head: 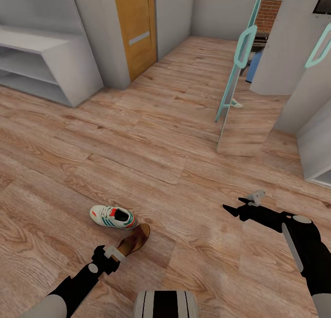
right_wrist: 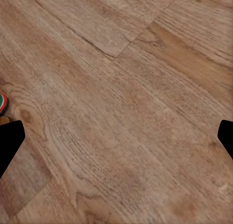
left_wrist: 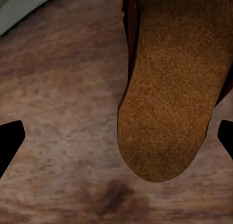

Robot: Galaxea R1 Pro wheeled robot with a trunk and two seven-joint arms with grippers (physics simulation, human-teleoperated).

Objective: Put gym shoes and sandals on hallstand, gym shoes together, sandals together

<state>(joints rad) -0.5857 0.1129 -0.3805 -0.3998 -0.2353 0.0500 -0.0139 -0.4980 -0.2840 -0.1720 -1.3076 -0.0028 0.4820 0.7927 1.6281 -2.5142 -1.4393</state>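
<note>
- One gym shoe (head: 113, 216) and one sandal (head: 134, 240) lie touching on the corridor floor (head: 174, 147); the gym shoe's reflection shows in the mirror.
- Left gripper (head: 120, 255), spread wide, hovers over the sandal's (left_wrist: 170, 97) footbed.
- Right gripper (head: 240, 205) hangs released over planks (right_wrist: 126, 112).
- Hallstand (head: 41, 65) shelves stand bare.

Cream-white low sneaker (head: 113, 216): teal-green stripes, red-orange tongue and heel patch. Flat sandal (head: 134, 239): dark-brown edge, speckled tan-brown footbed (left_wrist: 172, 88). Wood-plank floor (head: 184, 152): light brown, grained, knotted. Low shelf unit (head: 43, 65): light grey. Door (head: 135, 28): honey-orange, pale panels.
</note>
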